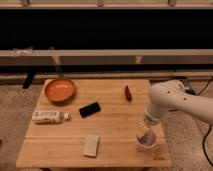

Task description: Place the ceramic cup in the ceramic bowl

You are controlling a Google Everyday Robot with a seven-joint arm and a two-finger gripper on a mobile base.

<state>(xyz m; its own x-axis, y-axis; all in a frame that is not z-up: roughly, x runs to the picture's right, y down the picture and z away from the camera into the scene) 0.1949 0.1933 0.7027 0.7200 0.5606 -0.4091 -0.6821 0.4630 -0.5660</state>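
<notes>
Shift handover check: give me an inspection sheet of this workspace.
Surface: wooden table, level.
Job's things: ceramic cup upright near front right corner; ceramic bowl back left, looks empty.
Clutter: bottle lying down, black phone, red object, beige block.
Grippers: gripper right over the ceramic cup, jaws open.
Cables: black cable right of the table.
Surroundings: speckled floor, dark wall behind.

Smooth white rounded arm [172, 97] shells, bulbous elbow, tapering to a yellowish pincer [143, 131] at lower right.
</notes>
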